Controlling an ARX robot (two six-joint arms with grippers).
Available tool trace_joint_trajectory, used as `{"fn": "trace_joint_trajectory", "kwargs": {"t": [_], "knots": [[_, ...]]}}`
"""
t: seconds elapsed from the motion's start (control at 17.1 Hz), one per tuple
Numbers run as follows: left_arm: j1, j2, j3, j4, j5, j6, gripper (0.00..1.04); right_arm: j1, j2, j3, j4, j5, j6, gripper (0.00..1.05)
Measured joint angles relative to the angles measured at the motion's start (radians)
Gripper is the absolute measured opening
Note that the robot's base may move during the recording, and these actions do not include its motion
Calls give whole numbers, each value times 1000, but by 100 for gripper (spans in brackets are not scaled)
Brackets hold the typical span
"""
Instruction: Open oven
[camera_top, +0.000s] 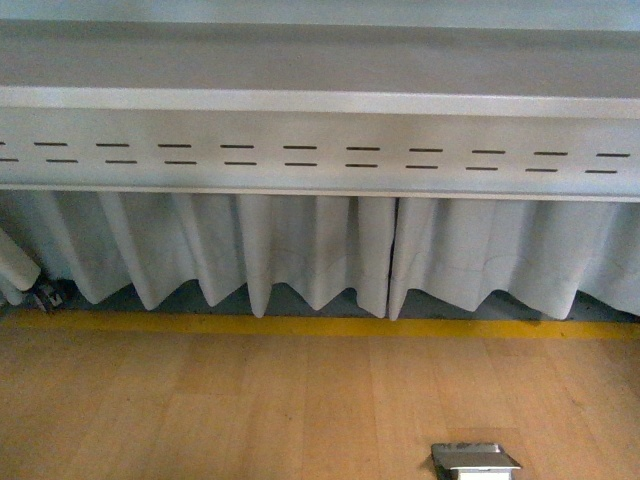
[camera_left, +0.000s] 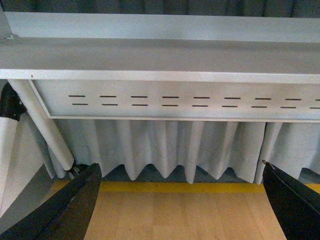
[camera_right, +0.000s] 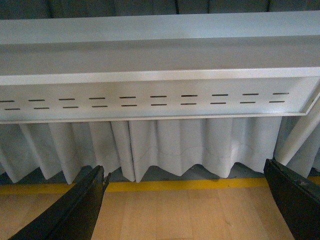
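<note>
no oven shows in any of the three views, so where it stands cannot be told from here; by judgement it sits on top of the worktop (camera_top: 320, 60), above what the cameras take in. the front view looks at the worktop's edge and its slotted panel (camera_top: 320, 150). below the slotted panel hangs a white pleated curtain (camera_top: 300, 250), and below that run a yellow line (camera_top: 300, 326) and the wooden floor (camera_top: 250, 410), with a small metal floor box (camera_top: 475, 460) set into it.

the left end effector (camera_left: 180, 167) is released, its dark fingers (camera_left: 75, 200) spread wide, low beneath the slotted panel and near a pale worktop leg (camera_left: 42, 125). the right end effector (camera_right: 186, 167) is likewise released and grasps nothing, also below the slotted panel.

the step in hand looks like the very start: both arms are low and the approach is not yet begun. the next move calls for raising an arm above the slotted panel until the oven and its door handle come into view, then lining the spread fingers up with that handle.
</note>
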Motion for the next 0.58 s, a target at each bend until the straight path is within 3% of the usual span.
{"fn": "trace_joint_trajectory", "kwargs": {"t": [0.58], "knots": [[0, 0, 0, 0, 0, 0, 98, 0, 0, 0, 0, 0, 0, 98]]}}
